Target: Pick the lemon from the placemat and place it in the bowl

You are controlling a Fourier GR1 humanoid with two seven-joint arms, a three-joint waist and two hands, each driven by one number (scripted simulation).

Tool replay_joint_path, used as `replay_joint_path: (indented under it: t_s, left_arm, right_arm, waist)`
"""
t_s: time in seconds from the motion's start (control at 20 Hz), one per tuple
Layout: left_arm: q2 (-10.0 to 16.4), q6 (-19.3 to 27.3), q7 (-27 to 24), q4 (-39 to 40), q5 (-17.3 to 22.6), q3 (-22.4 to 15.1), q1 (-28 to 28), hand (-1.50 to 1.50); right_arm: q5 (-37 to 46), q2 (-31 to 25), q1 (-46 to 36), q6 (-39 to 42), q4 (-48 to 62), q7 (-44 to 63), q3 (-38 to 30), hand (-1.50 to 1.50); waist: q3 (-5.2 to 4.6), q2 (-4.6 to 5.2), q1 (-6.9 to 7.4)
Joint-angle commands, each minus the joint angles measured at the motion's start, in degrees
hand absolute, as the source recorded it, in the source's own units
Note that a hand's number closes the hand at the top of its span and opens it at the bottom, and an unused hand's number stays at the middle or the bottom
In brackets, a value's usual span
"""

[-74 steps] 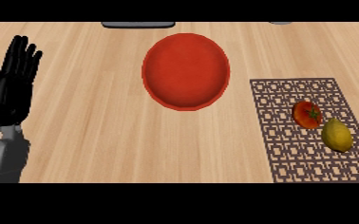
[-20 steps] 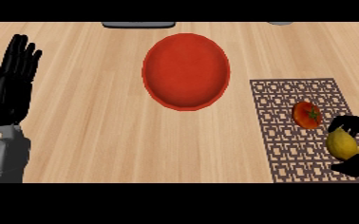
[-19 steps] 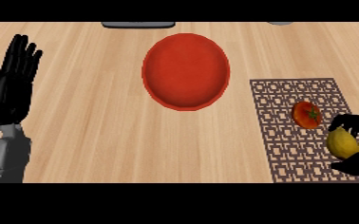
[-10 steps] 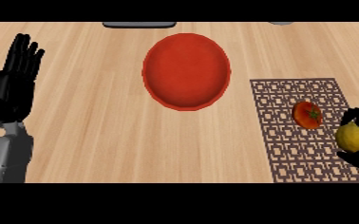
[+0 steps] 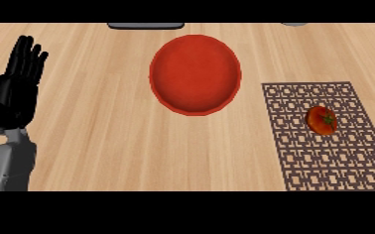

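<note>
Look for the lemon first, and you will not find it in this view. It is not on the placemat point(image 5: 315, 163) in the right of the frame, and it is not in the bowl point(image 5: 195, 74) at upper centre, whose red inside is bare. Where it is cannot be told from here. The right robot hand does not show either, so you cannot tell its state. Your best reading is that both are beyond the frame's right or lower edge, but treat that as a guess.

The only thing on the placemat is a tomato point(image 5: 321, 120), near the middle of its width and a little above midway down. It is no part of the job, so leave it alone.

The left robot hand point(image 5: 18, 91) rests along the left edge, fingers straight and pointing up, holding nothing. That keeps it well apart from the bowl and the bare counter point(image 5: 95, 144) between them.

The bowl sits just up and left of the placemat's upper left corner, so the carry would be short, running leftward and upward in the frame. A dark flat object point(image 5: 145, 26) at the top edge, above the bowl, lies clear of that path.

The placing step is not yet done.
</note>
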Motion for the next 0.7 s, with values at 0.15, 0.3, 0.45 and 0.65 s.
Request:
replay_joint_path:
  t_s: [0.15,0.3,0.45,0.65]
  left_arm:
    - [-2.18,1.88,-0.13,-2.70,-0.85,-0.85,2.08,0.00]
    - [0.83,0.25,2.37,-0.96,0.53,0.80,-0.69,0.00]
    - [-0.94,0.59,-0.30,-1.57,-0.28,0.01,1.99,0.00]
    - [0.29,0.44,4.13,-4.63,0.69,0.32,1.66,0.00]
  right_arm:
    - [-8.14,-2.45,-1.21,9.44,-13.13,-0.22,-4.22,1.50]
    - [-13.40,-1.56,-1.65,11.41,-19.71,-1.10,-7.12,1.50]
    - [-17.01,-1.70,-2.64,16.78,-27.86,2.11,-8.23,1.50]
    - [-25.36,1.28,-7.01,24.62,-33.73,8.25,-10.41,1.50]
  waist:
    - [-0.09,-0.36,-0.77]
    - [-0.09,-0.49,-1.34]
    - [-0.10,-0.41,-1.08]
    - [-0.08,-0.51,-0.79]
